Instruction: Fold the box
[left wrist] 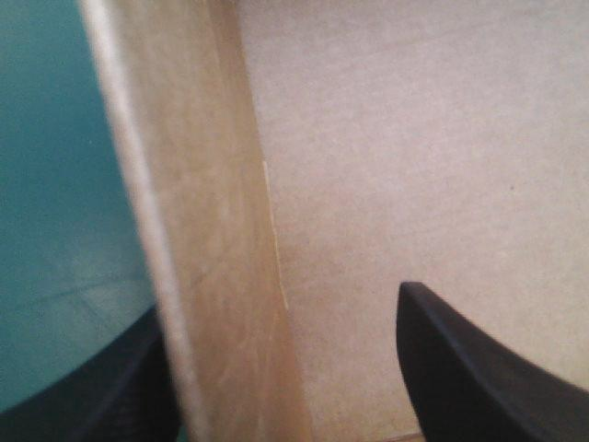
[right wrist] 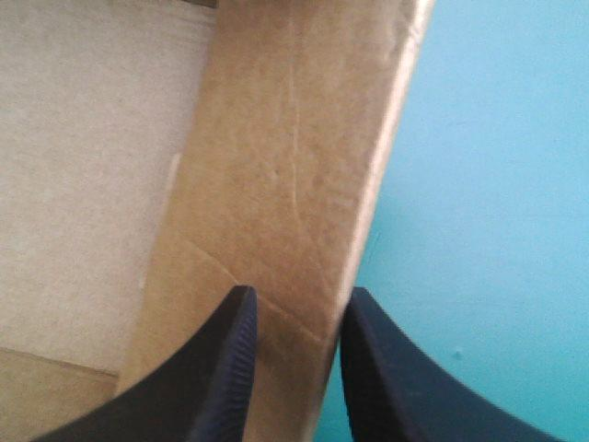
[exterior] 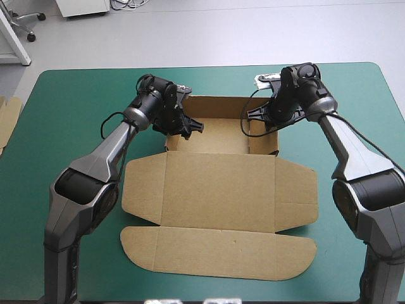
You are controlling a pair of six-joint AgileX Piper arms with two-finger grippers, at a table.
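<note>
Straddling the left wall of the box (exterior: pixel 218 190), the left gripper (exterior: pixel 192 126) stands spread. One black finger (left wrist: pixel 479 378) is over the brown floor inside and the other is outside over the teal-green cover, with the upright wall between them. Whether either finger touches the wall I cannot tell.

The box lies at the middle of the worktop (exterior: pixel 76 95), half built. Toward 12 o'clock it is a shallow open tray with its back and side walls raised. Toward 6 o'clock the lid lies flat, with a side flap at 3 o'clock, another at 9 o'clock, and a long rounded flap nearest the 6 o'clock edge.

The left gripper is at the tray's 9 o'clock wall, its arm coming in from about 8 o'clock. The right gripper (exterior: pixel 253 115) is at the tray's 3 o'clock wall, its arm coming from about 4 o'clock. It is part open, straddling that wall's top edge, with one finger on the inner face and one on the outer face beside the cover. That wall stands upright and has a slanting crease near the fingers.

At the worktop's 9 o'clock edge a strip of spare board (exterior: pixel 6 120) shows, well apart from the box.
</note>
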